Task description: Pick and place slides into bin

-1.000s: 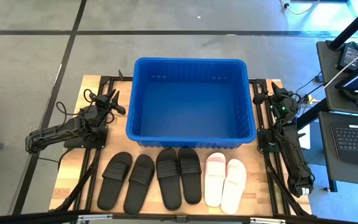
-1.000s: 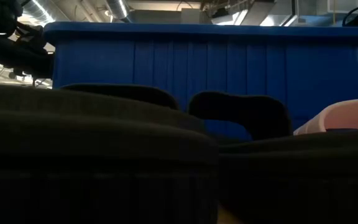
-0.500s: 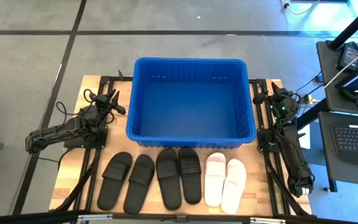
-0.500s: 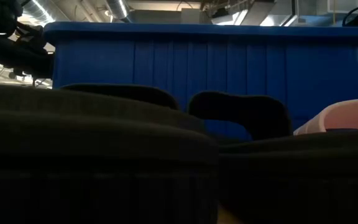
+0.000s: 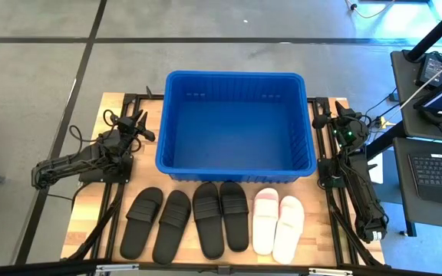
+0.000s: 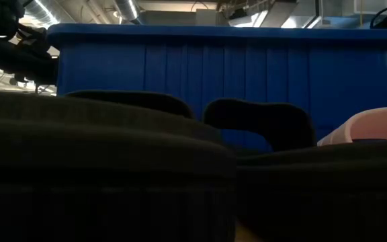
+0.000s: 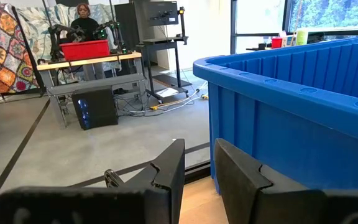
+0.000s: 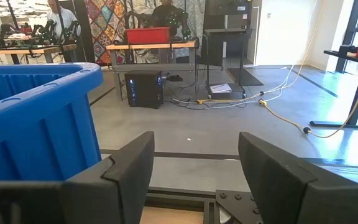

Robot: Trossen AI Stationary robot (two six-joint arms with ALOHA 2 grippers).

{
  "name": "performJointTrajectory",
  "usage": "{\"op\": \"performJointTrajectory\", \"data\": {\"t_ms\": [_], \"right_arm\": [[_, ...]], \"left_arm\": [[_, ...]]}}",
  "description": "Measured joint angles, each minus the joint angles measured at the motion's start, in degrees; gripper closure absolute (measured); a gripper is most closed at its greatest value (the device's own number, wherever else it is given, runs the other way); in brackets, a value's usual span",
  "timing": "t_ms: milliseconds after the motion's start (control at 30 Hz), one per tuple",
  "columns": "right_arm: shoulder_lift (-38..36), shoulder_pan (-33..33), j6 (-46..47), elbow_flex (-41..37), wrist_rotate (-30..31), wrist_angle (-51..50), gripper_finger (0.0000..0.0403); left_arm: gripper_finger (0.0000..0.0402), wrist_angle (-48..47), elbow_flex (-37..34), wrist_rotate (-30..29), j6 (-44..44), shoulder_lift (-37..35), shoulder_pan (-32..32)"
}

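The blue bin (image 5: 236,123) stands at the table's far middle; it spans the upper part of the low view (image 6: 227,67). Six slides lie in a row on their soles along the near edge: four black ones (image 5: 142,221) (image 5: 172,225) (image 5: 208,218) (image 5: 234,215) and two pale pink-white ones (image 5: 265,220) (image 5: 288,228). My left gripper (image 5: 139,121) hovers left of the bin, its fingers a narrow gap apart (image 7: 199,146) and empty. My right gripper (image 5: 334,115) hovers right of the bin, open and empty (image 8: 196,140).
Black arm mounts and cables run along both side edges of the wooden table (image 5: 90,230). A desk with a keyboard (image 5: 440,169) stands to the right of the table. People and workbenches show far off in the room (image 7: 82,18).
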Motion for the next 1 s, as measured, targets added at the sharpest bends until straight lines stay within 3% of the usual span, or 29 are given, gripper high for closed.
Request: {"op": "performJointTrajectory", "data": {"t_ms": [500,600,733,1000], "right_arm": [[0.0,0.0,1.6,0.0,0.0,1.9,0.0169],[0.0,0.0,2.4,1.2,-2.6,2.0,0.0169],[0.0,0.0,-2.9,8.1,-10.0,-3.5,0.0169],[0.0,0.0,5.0,29.1,-10.2,-24.9,0.0169]], "left_arm": [[0.0319,0.0,0.0,0.0,0.0,0.0,0.0],[0.0319,0.0,0.0,0.0,0.0,0.0,0.0],[0.0319,0.0,0.0,0.0,0.0,0.0,0.0],[0.0319,0.0,0.0,0.0,-0.1,0.0,0.0]]}}
